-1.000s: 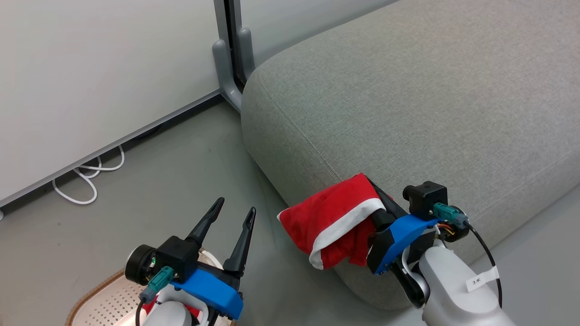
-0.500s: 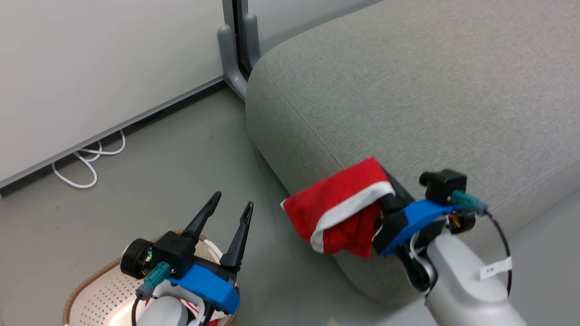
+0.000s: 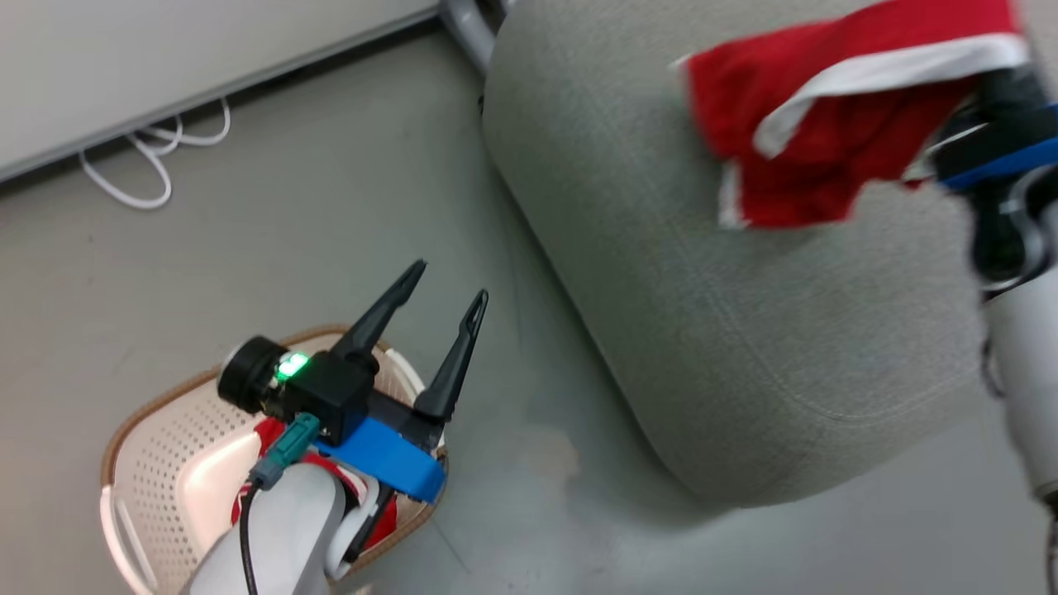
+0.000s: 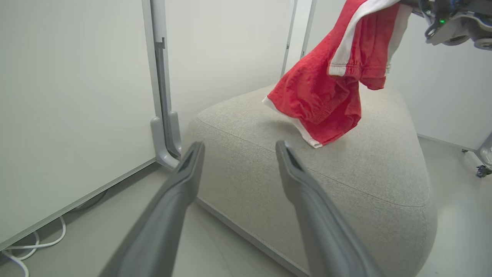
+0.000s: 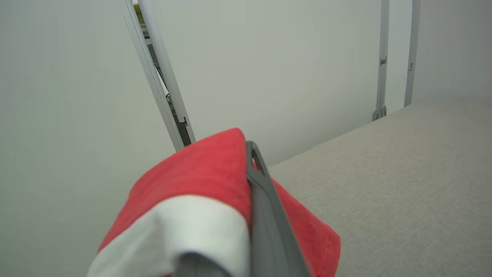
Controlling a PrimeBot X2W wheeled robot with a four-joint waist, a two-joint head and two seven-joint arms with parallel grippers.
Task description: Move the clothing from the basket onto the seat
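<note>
**Red garment (image 3: 814,124) in transfer.** It hangs bunched above the seat (image 3: 702,330), a little way in from the seat's rounded edge. Whether its lowest hem brushes the cushion or hangs just clear cannot be told.

The right gripper (image 5: 249,152) has its fingers pressed together on a fold at the garment's top. The cloth drapes over and below them.

Risk, as judged: if released here, the loose mass could slide off the seat's curved edge to the floor (image 3: 248,207), since little of it rests on the seat. A thin pinch might also slip in motion.

A second red garment (image 3: 266,431) lies in the basket (image 3: 190,385) on the floor beside the seat. It is under the left gripper (image 3: 449,281), whose fingers are spread wide and hold nothing.
</note>
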